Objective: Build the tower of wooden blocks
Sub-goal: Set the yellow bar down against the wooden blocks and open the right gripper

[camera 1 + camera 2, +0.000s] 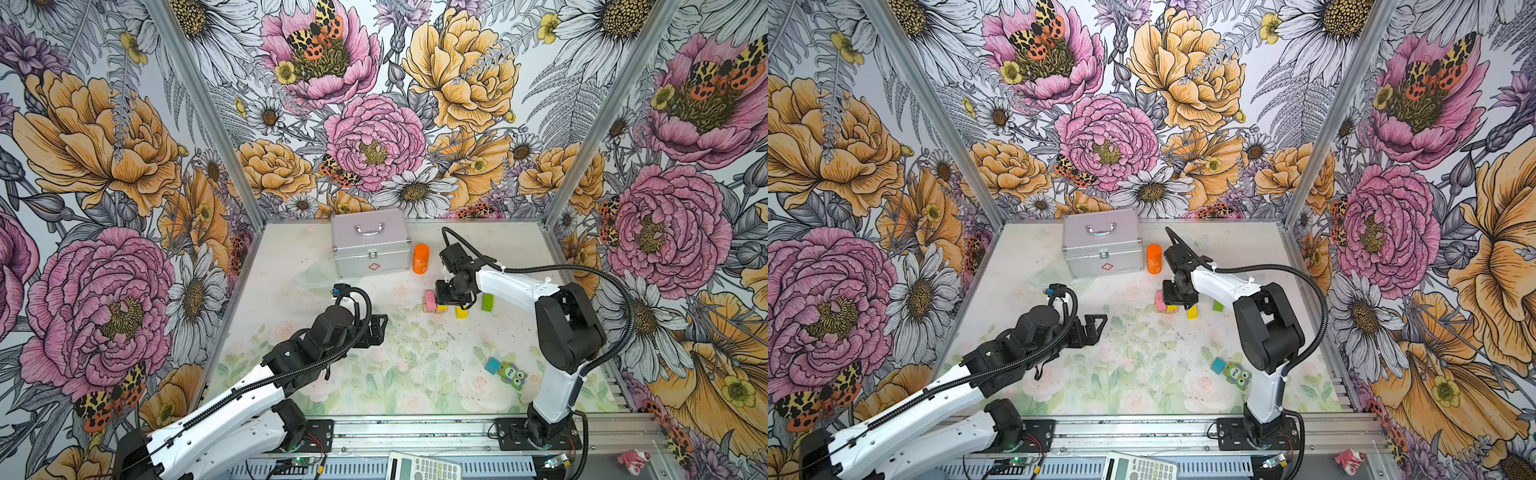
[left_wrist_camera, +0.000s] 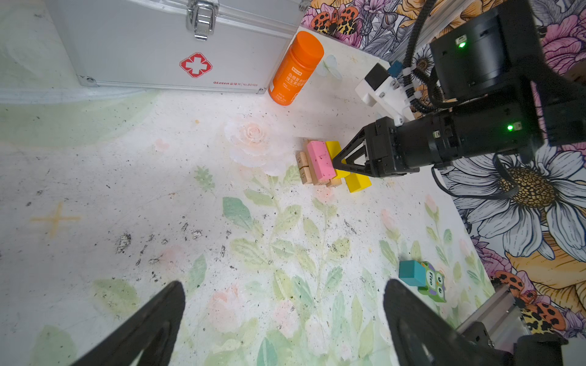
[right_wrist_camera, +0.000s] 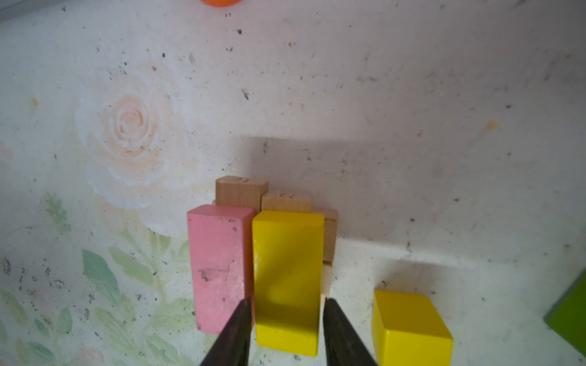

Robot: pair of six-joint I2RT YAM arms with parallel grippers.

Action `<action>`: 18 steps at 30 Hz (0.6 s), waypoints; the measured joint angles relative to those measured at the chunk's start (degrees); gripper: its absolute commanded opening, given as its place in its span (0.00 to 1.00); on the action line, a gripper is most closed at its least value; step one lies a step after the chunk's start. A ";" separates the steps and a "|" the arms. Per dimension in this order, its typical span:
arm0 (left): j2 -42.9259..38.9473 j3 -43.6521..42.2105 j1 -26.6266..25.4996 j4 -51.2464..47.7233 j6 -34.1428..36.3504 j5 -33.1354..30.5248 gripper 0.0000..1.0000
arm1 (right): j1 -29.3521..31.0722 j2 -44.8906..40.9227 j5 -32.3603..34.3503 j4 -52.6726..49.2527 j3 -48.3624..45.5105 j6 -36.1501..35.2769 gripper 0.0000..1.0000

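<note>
I see the right gripper [image 3: 288, 317] straddling the yellow bar [image 3: 285, 269], with its fingers [image 3: 234, 336] against both long sides; I cannot tell whether they are pinching or merely touching. The bar lies on the tan planks [image 3: 241, 191], flush beside the pink plank [image 3: 218, 266]. The yellow cube [image 3: 410, 329] sits just beside the tower [image 2: 317, 164], and the bottle [image 1: 421, 258] stands near behind it. The left gripper [image 1: 376, 328] hangs spread wide, well apart.

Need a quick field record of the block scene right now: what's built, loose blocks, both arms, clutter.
built so far: yellow wooden bar beside pink wooden plank, both lying on tan wooden planks
loose blocks: yellow wooden cube, green wooden bar, teal wooden cube next to green owl-faced piece
right gripper: jaws flank the yellow wooden bar; grip unclear
left gripper: jaws wide open, holding nothing
clutter: silver metal case, orange cylindrical bottle
</note>
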 measured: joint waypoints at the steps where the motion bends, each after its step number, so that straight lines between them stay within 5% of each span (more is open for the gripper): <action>1: 0.00 0.00 0.00 0.00 0.00 0.00 0.99 | 0.00 0.00 0.00 0.00 0.00 0.00 0.40; 15: 0.70 0.00 0.00 0.00 0.02 0.00 0.99 | -0.13 -1.62 0.17 -0.04 0.00 -0.42 0.42; 16: 0.70 0.00 0.00 0.02 0.02 0.00 0.99 | -0.13 -1.77 0.20 -0.04 0.00 -0.42 0.43; 18: 0.70 0.00 0.00 0.02 0.02 0.00 0.99 | -0.13 -2.03 0.15 -0.04 0.00 -0.31 0.64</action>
